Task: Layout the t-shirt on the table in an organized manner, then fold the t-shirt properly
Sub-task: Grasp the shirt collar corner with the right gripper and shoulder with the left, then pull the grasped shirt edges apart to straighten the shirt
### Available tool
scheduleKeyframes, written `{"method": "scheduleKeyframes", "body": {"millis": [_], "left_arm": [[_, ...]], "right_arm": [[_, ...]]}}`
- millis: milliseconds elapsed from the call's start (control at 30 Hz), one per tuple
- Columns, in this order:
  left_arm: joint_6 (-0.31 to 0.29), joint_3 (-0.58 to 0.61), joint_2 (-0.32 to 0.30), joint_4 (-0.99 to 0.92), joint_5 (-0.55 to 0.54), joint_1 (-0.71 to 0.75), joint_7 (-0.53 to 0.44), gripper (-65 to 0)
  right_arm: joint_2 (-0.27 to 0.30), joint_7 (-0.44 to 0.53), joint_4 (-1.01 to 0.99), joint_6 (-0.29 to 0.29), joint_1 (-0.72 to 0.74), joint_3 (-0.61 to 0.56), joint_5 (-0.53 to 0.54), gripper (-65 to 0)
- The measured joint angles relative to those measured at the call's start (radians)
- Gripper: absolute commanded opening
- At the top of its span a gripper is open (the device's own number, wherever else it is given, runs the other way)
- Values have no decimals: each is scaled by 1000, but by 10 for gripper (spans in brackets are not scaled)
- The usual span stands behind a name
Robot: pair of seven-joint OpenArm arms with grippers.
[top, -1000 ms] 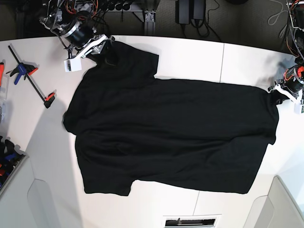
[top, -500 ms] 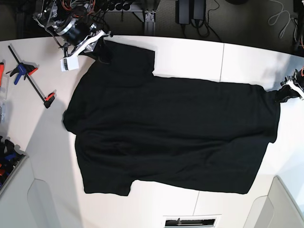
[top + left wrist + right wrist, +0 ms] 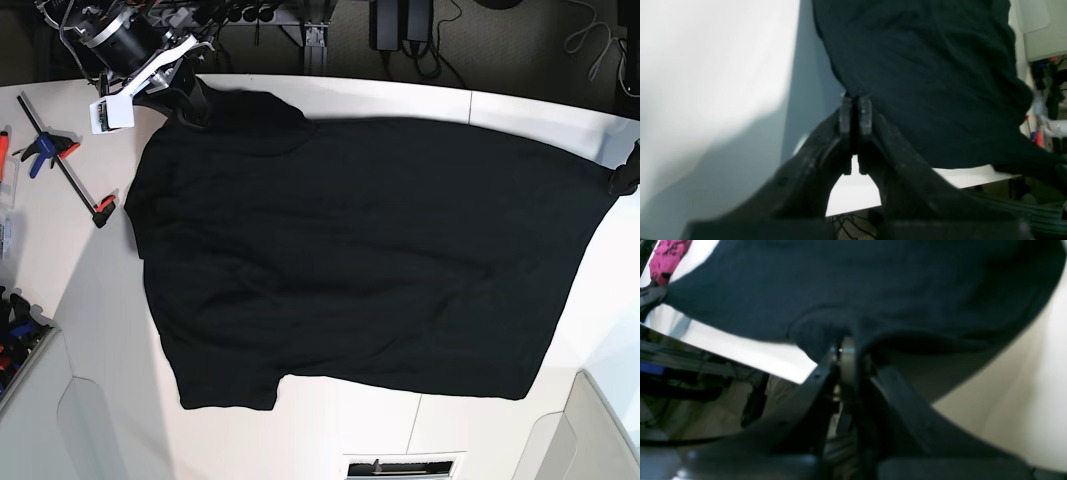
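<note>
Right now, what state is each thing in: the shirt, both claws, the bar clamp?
t-shirt: spread out, pulled taut between two corners, one edge lifted.
right claw: shut on the t-shirt.
left claw: shut on the t-shirt's edge.
bar clamp: lying flat on the table, untouched.

We see a white table (image 3: pixel 400 100), panels joined by thin dark seams, curved along its top edge in the base view. A black shirt (image 3: pixel 350 250) covers most of the middle, spread wide, hem to the right of frame, one sleeve at lower left. Its upper-left and far-right corners look lifted off the surface. At the left edge we note a long bar clamp (image 3: pixel 62 165) with orange jaws and a blue handle. A tray (image 3: pixel 25 355) of small tools sits at lower left.
</note>
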Motion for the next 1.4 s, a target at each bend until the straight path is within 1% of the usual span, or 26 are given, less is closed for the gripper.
{"method": "scheduleKeyframes", "body": {"millis": [100,167,233,300,500,633,733,800,900,933,1067,1167,1200,1233,1300,1333,1367,1400], "left_arm": [[0,4,3,0,0,-1,-85,-650],[1,14,3,0,13,-12,-161,-650],[0,37,3,0,127,-44,-250,-650],[0,74,3,0,205,-74,-333,-650],[2,232,8,0,432,-190,-501,-650],[0,311,14,0,528,-289,-537,-650],[0,372,40,-2,608,-344,-541,-650],[-2,420,60,-18,644,-376,-579,-650],[11,463,80,-80,728,-425,-627,-650],[24,475,87,-107,743,-439,-637,-650],[25,500,126,-218,760,-490,-657,-650],[27,500,138,-257,758,-508,-657,-537],[28,500,138,-257,758,-507,-657,-508],[28,500,136,-257,759,-507,-657,-490],[28,500,136,-257,764,-508,-657,-482],[28,500,136,-257,766,-508,-657,-482],[28,500,136,-254,771,-507,-657,-482],[28,500,133,-249,772,-507,-645,-482]], "right_arm": [[-1,12,-3,0,24,0,-26,-650],[0,29,-7,1,82,0,-76,-650],[0,56,-27,5,143,1,-129,-650],[0,56,-61,3,187,1,-143,-650],[0,50,-193,1,327,2,-157,-650],[0,54,-265,0,400,2,-166,-650],[0,52,-315,0,451,2,-197,-650],[-1,59,-343,-1,486,2,-211,-650],[0,77,-393,2,528,2,-237,-650],[0,81,-412,0,538,2,-247,-650],[-1,83,-488,-2,587,3,-256,-650],[-1,84,-529,-3,619,3,-263,-650],[-1,86,-536,-3,625,3,-264,-612],[-1,87,-542,-3,626,3,-264,-542],[-1,86,-542,-3,624,3,-265,-425],[-1,87,-542,-3,624,3,-264,-389],[-1,87,-542,-3,625,3,-262,-368],[-1,87,-541,-3,625,3,-260,-366]]}}
